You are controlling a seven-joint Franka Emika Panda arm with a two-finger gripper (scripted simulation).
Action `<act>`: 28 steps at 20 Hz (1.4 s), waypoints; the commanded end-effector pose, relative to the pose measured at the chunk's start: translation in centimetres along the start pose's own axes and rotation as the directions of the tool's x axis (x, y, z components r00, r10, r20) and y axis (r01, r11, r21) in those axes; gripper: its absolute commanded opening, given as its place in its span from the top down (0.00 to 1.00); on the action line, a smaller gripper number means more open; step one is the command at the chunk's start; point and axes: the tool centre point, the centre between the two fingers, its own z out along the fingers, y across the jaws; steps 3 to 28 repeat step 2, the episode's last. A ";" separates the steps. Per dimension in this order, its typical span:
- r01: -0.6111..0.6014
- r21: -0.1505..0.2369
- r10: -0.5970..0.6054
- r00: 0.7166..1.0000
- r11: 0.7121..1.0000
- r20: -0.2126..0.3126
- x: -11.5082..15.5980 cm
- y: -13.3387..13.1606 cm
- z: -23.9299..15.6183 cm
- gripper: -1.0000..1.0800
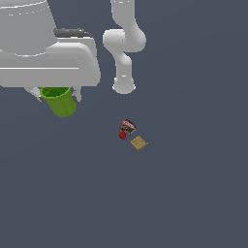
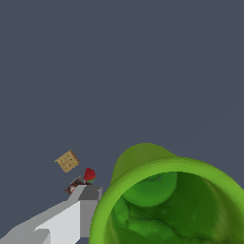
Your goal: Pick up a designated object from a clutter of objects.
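Observation:
The bright-green cup (image 1: 59, 100) hangs tilted under the large white hand at the exterior view's upper left, held between the fingers of my gripper (image 1: 56, 94), well above the floor. In the wrist view the cup (image 2: 167, 200) fills the near corner, its open rim and inside facing the camera, with one grey finger (image 2: 88, 200) beside it. The other clutter items lie together on the floor near the middle: a tan square tile (image 1: 138, 143), a small red strawberry (image 1: 122, 135) and a dark red-brown packet (image 1: 128, 126).
The white arm's links and base (image 1: 124, 48) stand at the exterior view's top middle. The tile (image 2: 67, 161), strawberry (image 2: 89, 175) and packet (image 2: 76, 185) also show small in the wrist view on the dark grey floor (image 1: 193, 193).

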 end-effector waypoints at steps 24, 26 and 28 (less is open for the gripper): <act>0.000 0.000 0.000 1.000 1.000 -0.001 0.1 0.1 -0.3 1.00; 0.000 0.000 0.000 1.000 1.000 -0.001 0.1 0.1 -0.3 1.00; 0.000 0.000 0.000 1.000 1.000 -0.001 0.1 0.1 -0.3 1.00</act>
